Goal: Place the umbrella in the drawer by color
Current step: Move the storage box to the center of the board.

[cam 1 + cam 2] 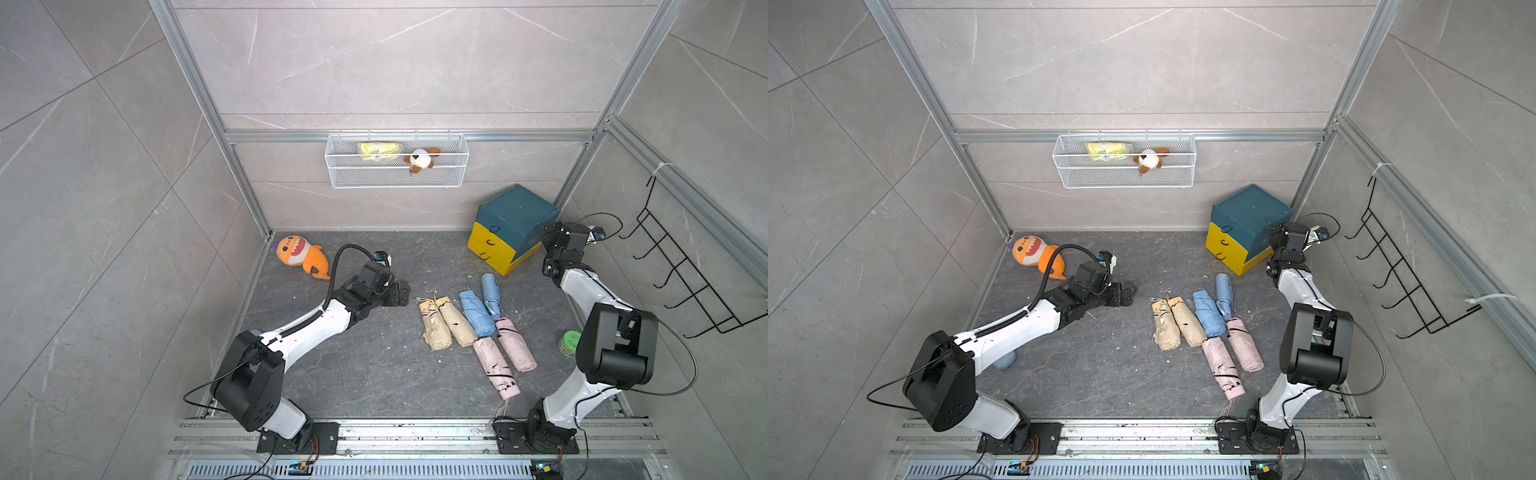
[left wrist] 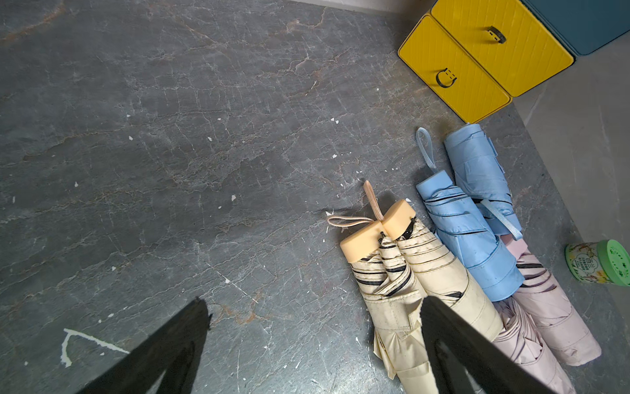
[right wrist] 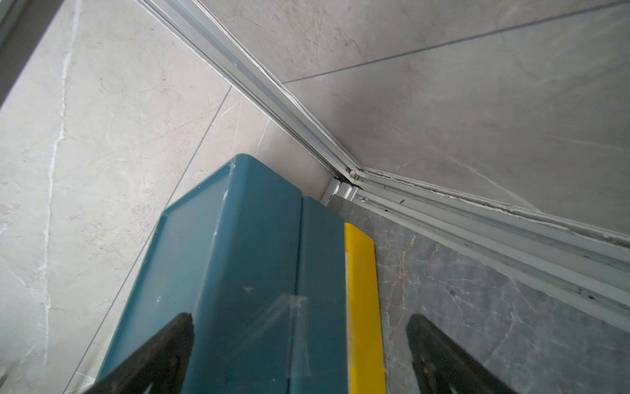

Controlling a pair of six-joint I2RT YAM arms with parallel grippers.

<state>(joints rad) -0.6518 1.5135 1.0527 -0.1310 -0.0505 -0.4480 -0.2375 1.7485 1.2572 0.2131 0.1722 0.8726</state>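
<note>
Umbrellas are lying folded in a tight cluster on your dark grey stone-look tabletop (image 1: 374, 374), all outside the drawers. They are two cream fabric umbrellas (image 1: 435, 332), two light blue fabric umbrellas (image 1: 478, 313) and two pale pink fabric umbrellas (image 1: 515, 347). Just behind them, the teal plastic cabinet (image 1: 515, 214) is standing in the back corner with its yellow drawers (image 2: 453, 82) looking closed. Your left gripper (image 2: 315, 305) is hovering beside the cream pair, fingers spread apart and holding nothing. Your right gripper (image 3: 300, 319) is sitting at the cabinet's side, fingers wide apart; you cannot tell whether they are touching it. A green-lidded jar (image 1: 570, 343) is lying near the right arm, and an orange shark plush (image 1: 301, 257) is resting in the far left corner.
</note>
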